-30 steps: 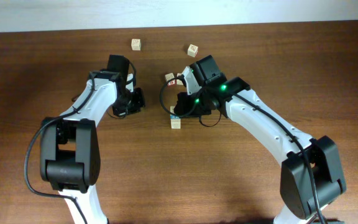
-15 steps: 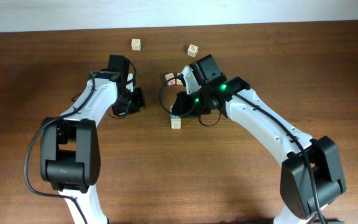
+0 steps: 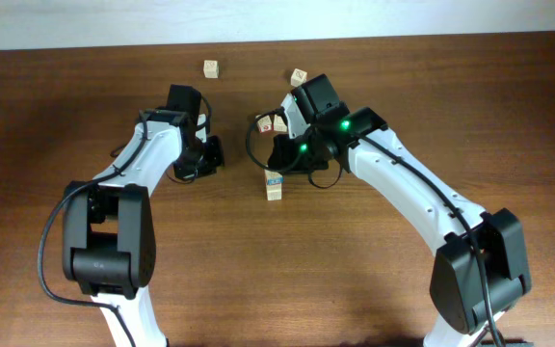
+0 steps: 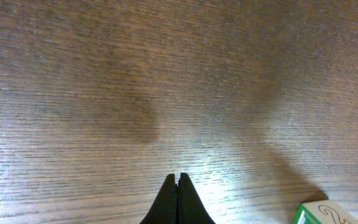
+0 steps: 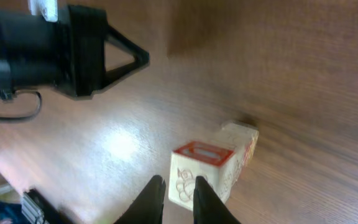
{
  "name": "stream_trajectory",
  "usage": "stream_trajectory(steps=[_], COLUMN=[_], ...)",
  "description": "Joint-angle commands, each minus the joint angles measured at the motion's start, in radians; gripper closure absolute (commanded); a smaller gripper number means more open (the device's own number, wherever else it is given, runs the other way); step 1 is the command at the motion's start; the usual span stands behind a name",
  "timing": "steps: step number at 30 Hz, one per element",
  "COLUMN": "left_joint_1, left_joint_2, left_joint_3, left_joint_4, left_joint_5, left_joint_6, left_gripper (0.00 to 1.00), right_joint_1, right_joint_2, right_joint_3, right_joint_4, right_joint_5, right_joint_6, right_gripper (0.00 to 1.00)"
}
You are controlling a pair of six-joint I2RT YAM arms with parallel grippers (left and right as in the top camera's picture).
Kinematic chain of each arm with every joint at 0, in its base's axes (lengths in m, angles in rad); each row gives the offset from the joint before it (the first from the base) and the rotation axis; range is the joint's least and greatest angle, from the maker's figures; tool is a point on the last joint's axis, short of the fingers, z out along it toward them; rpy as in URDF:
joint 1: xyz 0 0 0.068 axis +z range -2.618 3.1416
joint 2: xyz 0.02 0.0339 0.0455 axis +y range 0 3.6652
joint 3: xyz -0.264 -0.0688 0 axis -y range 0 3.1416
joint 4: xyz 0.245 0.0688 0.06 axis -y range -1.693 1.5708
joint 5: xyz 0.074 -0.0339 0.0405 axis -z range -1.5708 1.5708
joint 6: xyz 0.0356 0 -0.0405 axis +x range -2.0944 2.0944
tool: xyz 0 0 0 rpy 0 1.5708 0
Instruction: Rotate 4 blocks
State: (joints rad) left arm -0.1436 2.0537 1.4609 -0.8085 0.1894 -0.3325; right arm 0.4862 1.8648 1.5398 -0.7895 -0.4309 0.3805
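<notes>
Wood table (image 3: 509, 116) bears scattered blocks (image 3: 211, 68); right gripper (image 5: 178, 182), slightly parted, near red-framed cube (image 5: 207, 163).

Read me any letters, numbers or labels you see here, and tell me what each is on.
No text can be read for sure.
Green-edged block: one curved stroke, cut off by the frame.
Red-framed block: top print blurred, side shows a drawing.
Blocks in the overhead view: print too small.

Small light-wood blocks (image 3: 211, 68), scattered
</notes>
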Motion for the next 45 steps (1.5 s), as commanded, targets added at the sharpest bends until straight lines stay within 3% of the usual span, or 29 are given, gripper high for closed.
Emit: stream_trajectory(steps=[1,5,7,8,9,10,12,13,20,28,31,34,36,45], left_joint_1=[0.003,0.003,0.003,0.003,0.003,0.003,0.003,0.003,0.003,0.003,0.003,0.003,0.003,0.003], left_joint_2=[-0.068,-0.235,-0.327,-0.393,-0.424,-0.444,-0.460,-0.459,-0.459,-0.459,-0.459,-0.459,-0.459,-0.459], left_joint_3=[0.100,0.248,0.269,0.269,0.268,0.268,0.268,0.268,0.268,0.268,0.268,0.268,0.268,0.268], left_joint_4=[-0.063,-0.172,-0.178,-0.182,-0.201,-0.218,-0.221,-0.222,-0.223,-0.223,-0.223,-0.223,-0.223,-0.223], left_joint_5=[-0.011,-0.079,-0.123,-0.150,-0.150,-0.150,-0.149,-0.149,-0.149,-0.149,-0.149,-0.149,-0.149,-0.149], left_joint_6=[0.042,0.081,0.081,0.080,0.080,0.080,0.080,0.080,0.080,0.080,0.080,0.080,0.080,0.080], left_gripper=[1.00,1.00,0.90,0.57,0.11,0.00,0.01,0.01,0.01,0.01,0.01,0.01,0.01,0.01], right_joint_1=[-0.026,-0.092,-0.122,-0.142,-0.153,-0.160,-0.168,-0.167,-0.166,-0.167,-0.168,-0.183,-0.249,-0.442], right_joint_2=[-0.011,-0.015,-0.019,-0.028,-0.037,-0.046,-0.085,-0.117,-0.343,-0.340,-0.360,-0.452,-0.573,-1.328], right_joint_3=[0.141,0.446,0.595,0.716,0.782,0.838,0.956,0.996,0.999,0.996,0.982,0.822,0.590,-0.716], right_joint_4=[-0.095,-0.414,-0.566,-0.685,-0.748,-0.798,-0.893,-0.909,-0.909,-0.906,-0.814,-0.658,-0.494,0.440], right_joint_5=[0.029,0.176,0.259,0.334,0.372,0.398,0.447,0.455,0.439,0.523,0.573,0.552,0.502,0.430], right_joint_6=[-0.080,-0.158,-0.167,-0.167,-0.167,-0.167,-0.166,-0.167,-0.164,-0.194,-0.235,-0.352,-0.377,-0.377], right_gripper=[0.79,0.70,0.61,0.51,0.48,0.42,0.11,0.02,0.02,0.02,0.02,0.02,0.02,0.02])
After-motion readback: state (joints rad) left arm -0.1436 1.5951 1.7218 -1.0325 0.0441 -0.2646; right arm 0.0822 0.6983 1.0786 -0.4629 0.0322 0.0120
